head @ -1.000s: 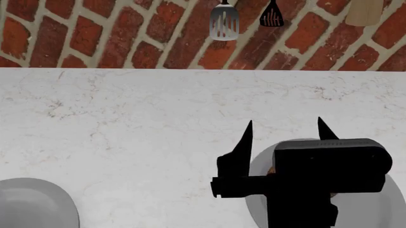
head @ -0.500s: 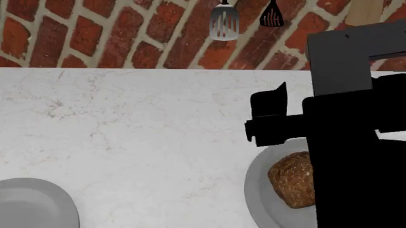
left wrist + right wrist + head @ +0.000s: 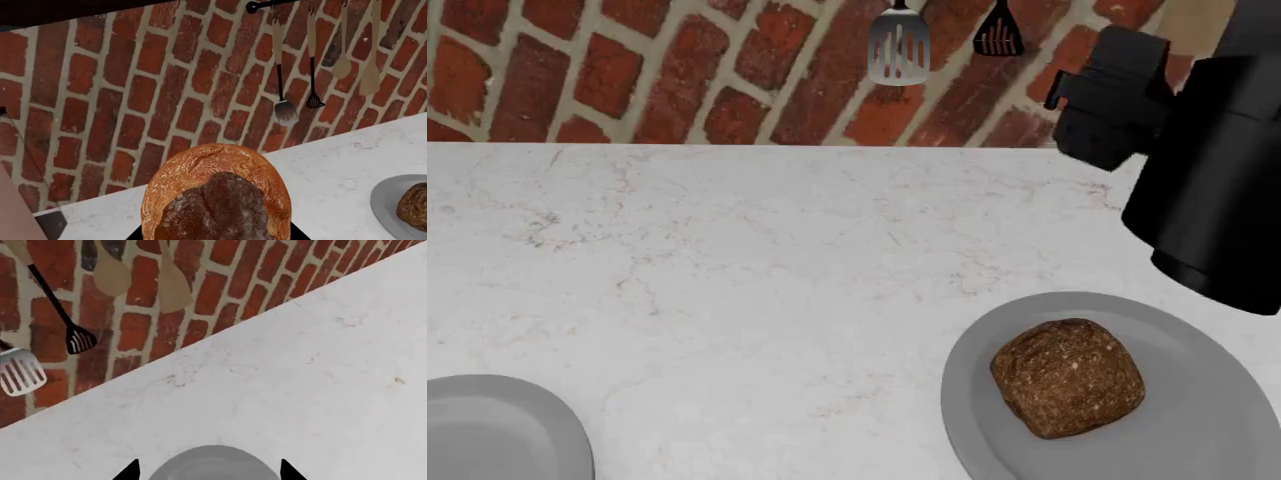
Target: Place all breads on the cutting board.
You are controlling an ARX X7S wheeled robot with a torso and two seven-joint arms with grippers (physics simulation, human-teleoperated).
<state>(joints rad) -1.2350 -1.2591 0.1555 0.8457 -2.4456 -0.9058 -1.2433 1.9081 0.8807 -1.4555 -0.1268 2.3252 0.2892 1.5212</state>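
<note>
Left gripper: fingers hidden behind the orange-crusted loaf, itself cut off.
Left-hand plate: cropped at the frame corner.
Cutting board: unseen.

I'm working in a kitchen, a simulated one. A white marbled countertop with faint grey veins runs up to a red brick wall with pale mortar. On that wall cooking utensils hang: a slotted metal spatula, a small black slotted turner, and wooden spoons off a dark rail. Round grey plates sit on the near counter, one carrying a dark speckled loaf.
</note>
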